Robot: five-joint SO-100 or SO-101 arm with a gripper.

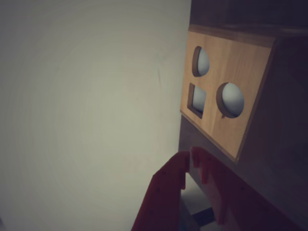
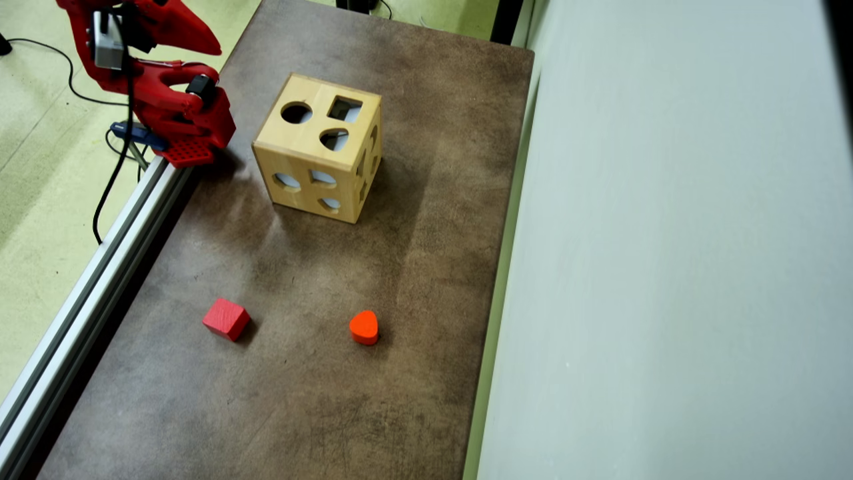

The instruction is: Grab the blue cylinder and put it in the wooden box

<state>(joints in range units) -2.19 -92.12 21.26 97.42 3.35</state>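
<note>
The wooden box (image 2: 318, 147) stands on the brown table (image 2: 413, 400) towards the far end, with round, square and heart-like holes in its top and sides. In the wrist view one holed face of the wooden box (image 1: 240, 72) fills the upper right. The blue cylinder shows in neither view. My red gripper (image 1: 189, 155) is shut, tips touching, with nothing between them, and points at the box's lower edge. In the overhead view the gripper (image 2: 214, 49) sits folded back at the top left, left of the box and apart from it.
A red cube (image 2: 226, 319) and an orange-red heart-shaped block (image 2: 364, 327) lie on the near half of the table. An aluminium rail (image 2: 100, 267) runs along the table's left edge, with cables beyond it. A pale wall (image 2: 666, 267) borders the right side.
</note>
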